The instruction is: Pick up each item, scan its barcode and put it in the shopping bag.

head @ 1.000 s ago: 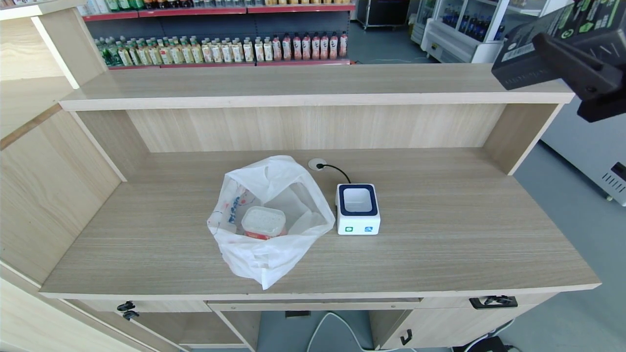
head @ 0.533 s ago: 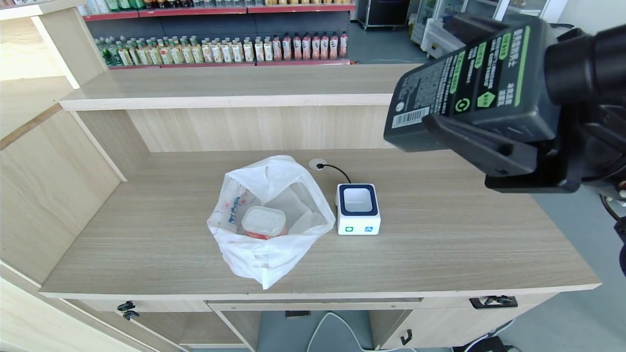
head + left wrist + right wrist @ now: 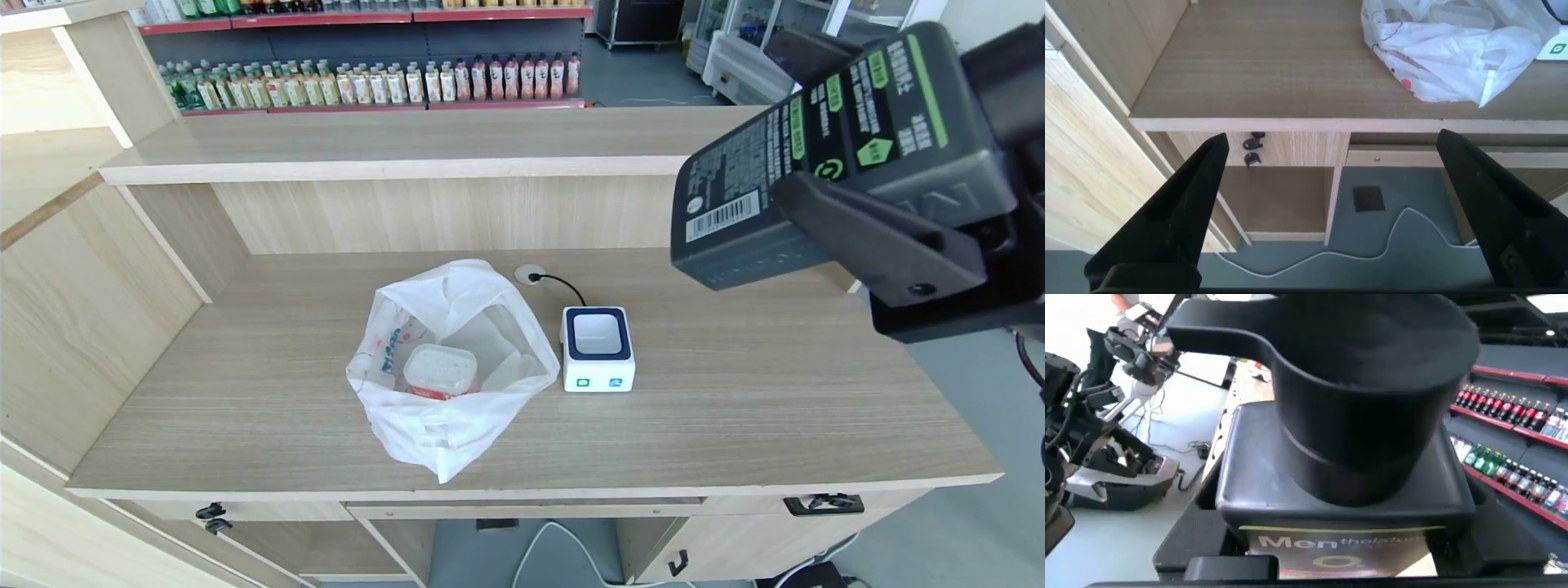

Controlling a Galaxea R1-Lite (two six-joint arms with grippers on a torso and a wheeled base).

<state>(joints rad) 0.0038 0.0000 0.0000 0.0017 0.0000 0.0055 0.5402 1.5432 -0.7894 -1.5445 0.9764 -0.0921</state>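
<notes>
Right gripper (image 3: 793, 122) clenched on box (image 3: 816, 145), two o'clock of scanner (image 3: 598, 349); scan seemingly pending; next, barcode (image 3: 721, 216) should face it.

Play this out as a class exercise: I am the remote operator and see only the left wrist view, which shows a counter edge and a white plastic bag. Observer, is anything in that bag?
Observer: Yes. In the head view a white lidded tub lies inside the shopping bag.
Operator: Where is the scanner?
Observer: The white scanner stands on the counter just to the bag's right, window facing up.
Operator: And the next item?
Observer: The right claw holds a dark box up in the air, to the scanner's right, with its barcode turned toward the head camera.
</notes>
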